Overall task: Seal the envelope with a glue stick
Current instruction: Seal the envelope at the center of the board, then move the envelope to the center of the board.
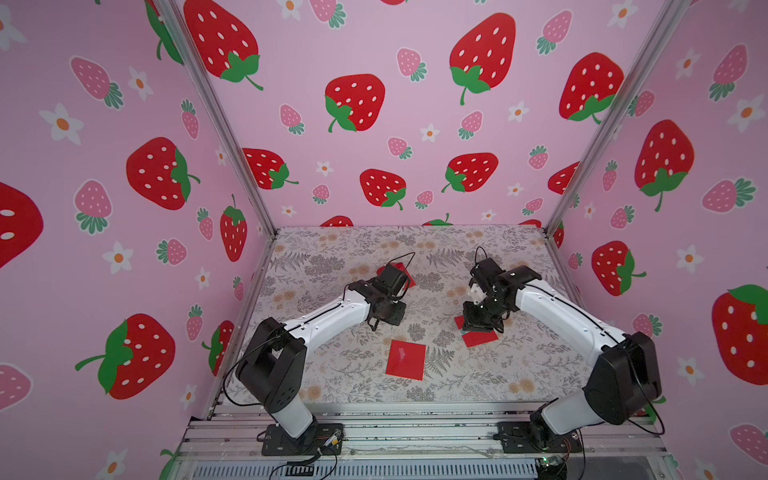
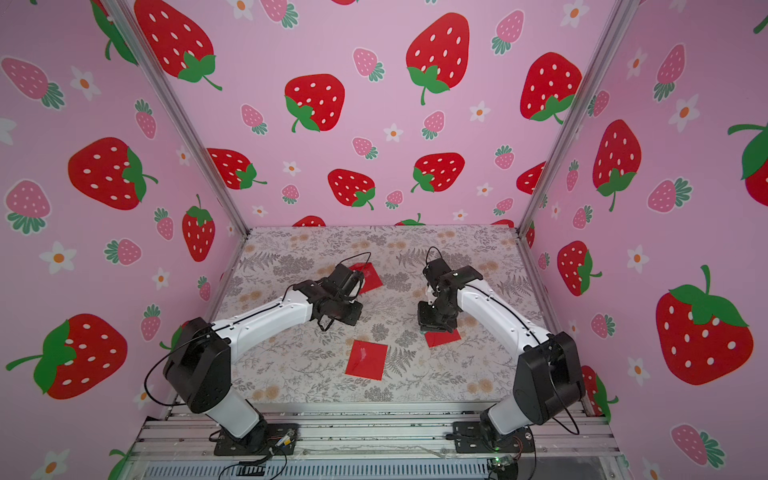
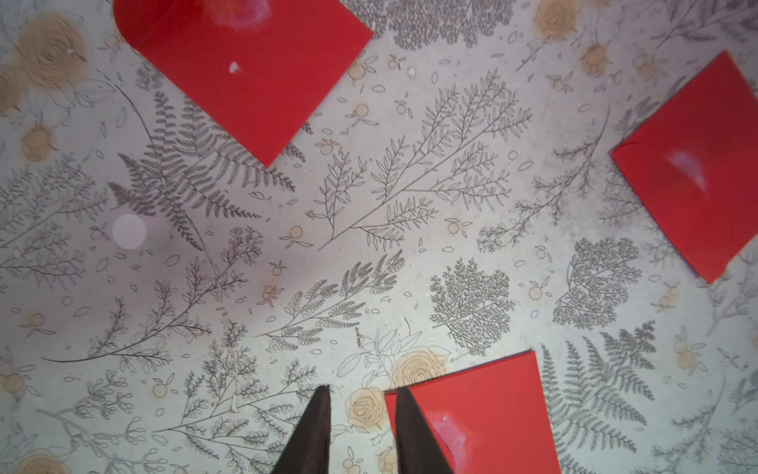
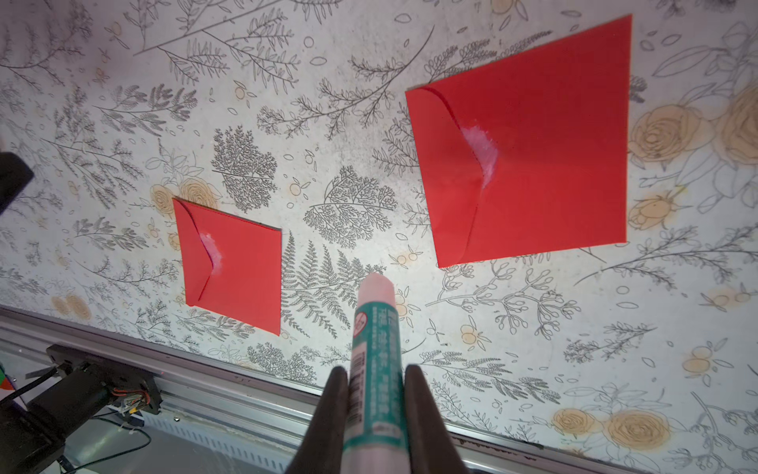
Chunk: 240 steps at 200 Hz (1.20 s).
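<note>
Plainly: glue stick gripped, one envelope open

The table [image 1: 415, 245] carries three red envelopes [image 1: 406, 359]. They are thin paper, so I judge them light, floppy and apt to slide on the printed cover. Lying flat, they offer no edge to pinch and are best pinned from above. In the right wrist view, two shut envelopes [image 4: 533, 164] have their flaps folded down, each with a white smear at the flap's tip. The open-flap envelope [image 3: 246, 69] lies with its rounded flap spread out and a pale smear on it; it seems the one yet to seal.

The glue stick [image 4: 375, 340] is smaller: a stiff, light plastic tube, smooth and round, so it could twist or slip under a sideways push. Its pale tip looks like bare glue, soft and tacky, and should not be squeezed. The label band at mid-length is the place to hold it.

The right gripper [image 4: 376, 369] is clenched on that band, with the tip pointing at the table between two envelopes and clear of both. The left gripper [image 3: 363, 390] has its jaws slightly parted and grasps nothing. Whether a fingertip touches the nearby envelope I cannot tell.
</note>
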Each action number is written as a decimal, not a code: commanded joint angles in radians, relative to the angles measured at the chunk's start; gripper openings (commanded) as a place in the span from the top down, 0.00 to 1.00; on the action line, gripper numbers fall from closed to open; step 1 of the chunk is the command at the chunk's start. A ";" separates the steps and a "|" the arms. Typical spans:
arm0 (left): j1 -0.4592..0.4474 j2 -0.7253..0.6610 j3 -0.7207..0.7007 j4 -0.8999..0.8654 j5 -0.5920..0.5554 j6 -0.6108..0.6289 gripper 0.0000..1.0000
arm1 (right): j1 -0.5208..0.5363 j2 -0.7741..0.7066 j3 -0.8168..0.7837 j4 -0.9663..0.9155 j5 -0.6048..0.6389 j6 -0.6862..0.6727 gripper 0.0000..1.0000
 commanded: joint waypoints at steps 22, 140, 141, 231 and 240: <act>0.102 0.114 0.164 -0.033 0.070 0.072 0.69 | 0.002 0.014 0.051 -0.014 -0.002 0.001 1.00; 0.296 0.507 0.704 -0.148 0.241 0.479 0.58 | 0.004 0.020 0.105 -0.077 -0.001 -0.004 1.00; 0.296 0.511 0.706 -0.148 0.243 0.482 0.58 | 0.003 0.020 0.105 -0.078 -0.001 -0.004 1.00; 0.307 0.730 0.911 -0.215 0.197 0.505 0.61 | 0.026 0.039 0.137 -0.111 -0.009 0.021 1.00; 0.308 0.747 0.929 -0.219 0.189 0.502 0.61 | 0.033 0.044 0.141 -0.116 -0.004 0.022 1.00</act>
